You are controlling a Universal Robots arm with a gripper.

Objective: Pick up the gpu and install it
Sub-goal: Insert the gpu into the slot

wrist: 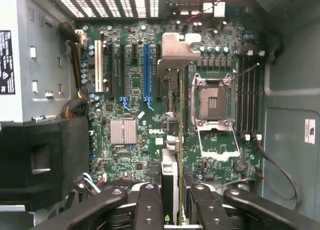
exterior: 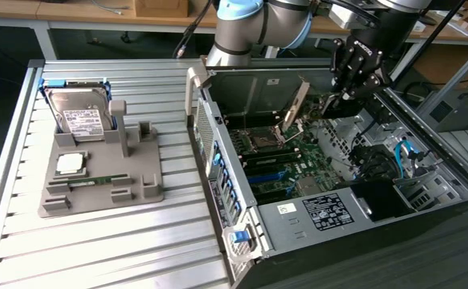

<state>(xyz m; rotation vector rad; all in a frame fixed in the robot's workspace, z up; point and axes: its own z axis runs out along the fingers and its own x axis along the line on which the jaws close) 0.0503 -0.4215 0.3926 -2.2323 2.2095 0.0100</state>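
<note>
The gpu (exterior: 294, 111) is a thin brownish card that hangs edge-on and slightly tilted above the motherboard (exterior: 286, 162), inside the open computer case (exterior: 242, 198). My gripper (exterior: 327, 108) is shut on the card's edge from the exterior view's right. In the wrist view the gpu (wrist: 170, 175) runs edge-on between my black fingers (wrist: 147, 205), and its silver end bracket (wrist: 177, 50) is at the far end. The card hovers beside the blue expansion slot (wrist: 146, 70) and is apart from the board.
The empty CPU socket (wrist: 212, 102) and RAM slots (wrist: 247, 90) lie beside the card. A grey metal housing with a black plastic part beside it fills one side of the case. On the slatted table a grey fixture (exterior: 97, 180) holds a hard drive (exterior: 81, 117), a CPU (exterior: 70, 162) and a RAM stick (exterior: 97, 180).
</note>
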